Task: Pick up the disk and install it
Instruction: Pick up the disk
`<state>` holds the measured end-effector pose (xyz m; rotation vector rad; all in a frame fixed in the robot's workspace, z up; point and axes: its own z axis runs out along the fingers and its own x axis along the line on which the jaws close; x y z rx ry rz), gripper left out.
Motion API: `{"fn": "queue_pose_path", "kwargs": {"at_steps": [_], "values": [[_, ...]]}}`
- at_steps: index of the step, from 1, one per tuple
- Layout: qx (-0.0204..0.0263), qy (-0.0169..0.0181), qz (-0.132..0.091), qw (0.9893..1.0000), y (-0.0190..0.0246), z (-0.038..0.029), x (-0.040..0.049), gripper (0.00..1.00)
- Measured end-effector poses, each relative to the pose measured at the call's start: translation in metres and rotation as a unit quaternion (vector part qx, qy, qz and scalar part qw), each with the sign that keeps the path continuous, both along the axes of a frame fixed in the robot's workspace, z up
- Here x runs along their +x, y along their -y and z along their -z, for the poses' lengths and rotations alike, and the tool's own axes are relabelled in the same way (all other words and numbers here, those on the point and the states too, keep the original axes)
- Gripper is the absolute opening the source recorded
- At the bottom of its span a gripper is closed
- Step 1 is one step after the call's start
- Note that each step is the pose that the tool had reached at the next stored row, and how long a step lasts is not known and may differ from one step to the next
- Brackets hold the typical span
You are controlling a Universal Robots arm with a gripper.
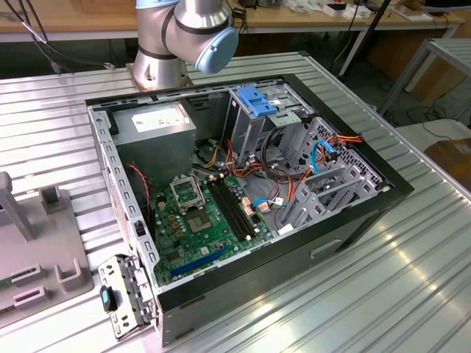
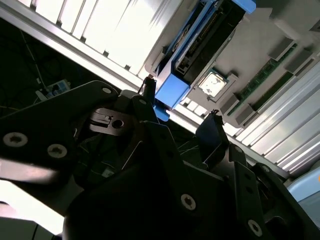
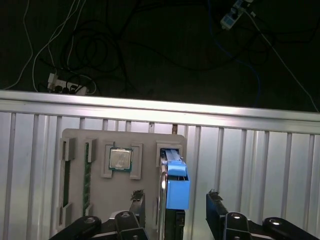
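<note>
The gripper [image 3: 175, 200] is spread wide, with one black finger [image 3: 137, 204] on each broad side of the disk [image 3: 176, 186]. A visible gap separates each fingertip from it, so nothing is clamped. In the second wrist view the same arrangement shows: the gripper [image 2: 181, 100] straddles the bright blue end of the carrier rail, and the dark body of the disk [image 2: 204, 37] runs away from the fingertips. The disk stands on its edge in a slot of the grey holder tray [image 3: 145, 142], which lies flat on the ribbed metal worktop [image 3: 250, 165]. The same tray carries a processor chip [image 3: 120, 159] in a square recess just beside the disk slot, and a green memory module [image 3: 86, 175] stands in a narrow slot farther along. Beyond the worktop edge, cables [image 3: 90, 50] lie on the dark floor. In the exterior view, the open computer case [image 1: 294, 243] sits on the worktop [image 1: 383, 287] with its motherboard [image 1: 206, 213] exposed. Its metal drive cage [image 1: 254, 129] stands at the far side of the case, topped by a light-blue latch [image 1: 259, 99]. The arm [image 1: 184, 33] rises from its base just behind the case. The holder tray [image 1: 37, 250] lies at the exterior view's left, close beside the case.
</note>
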<state>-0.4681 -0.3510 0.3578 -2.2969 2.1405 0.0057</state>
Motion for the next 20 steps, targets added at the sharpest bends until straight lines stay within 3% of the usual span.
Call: {"fn": "queue_pose_path", "kwargs": {"at_steps": [8, 15, 20], "values": [[0.0000, 0.0000, 0.000, 1.0000, 0.0000, 0.0113, 0.0000, 0.60], [0.0000, 0.0000, 0.000, 1.0000, 0.0000, 0.0283, 0.0000, 0.60], [0.0000, 0.0000, 0.000, 1.0000, 0.0000, 0.0297, 0.0000, 0.60]]}}
